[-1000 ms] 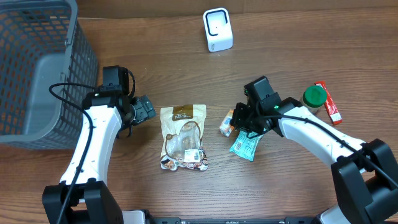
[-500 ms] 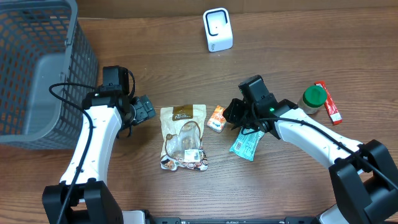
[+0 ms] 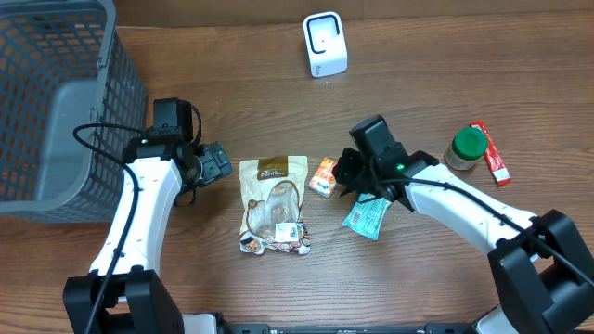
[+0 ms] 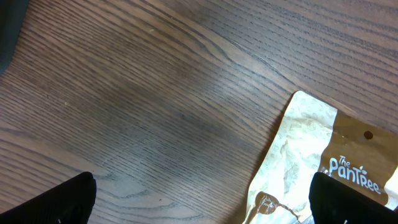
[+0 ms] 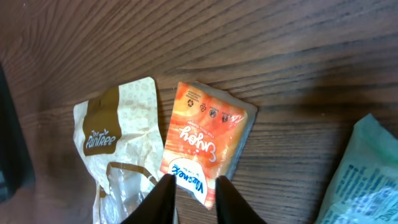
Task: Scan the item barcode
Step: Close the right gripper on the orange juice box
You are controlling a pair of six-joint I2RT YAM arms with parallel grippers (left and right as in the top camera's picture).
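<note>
Orange packet (image 5: 208, 142) lies flat, one end at the narrowly parted right hand (image 5: 194, 188).

Wearing white moulded shells on left arm (image 3: 139, 218) and right arm (image 3: 473, 211). Going black at left base block (image 3: 109, 301) and right base block (image 3: 548, 269). Carrying boxy black housings: left wrist housing (image 3: 173, 121), right wrist housing (image 3: 376, 139). Trailing thin black cable (image 3: 88, 139) in a loop off left arm, second cable (image 3: 483, 192) lying along right shell. Glowing green at small LED (image 3: 402, 165). Jaws showing black rounded left fingertips (image 4: 68, 199), black tapered right fingertips (image 5: 163, 190).
</note>
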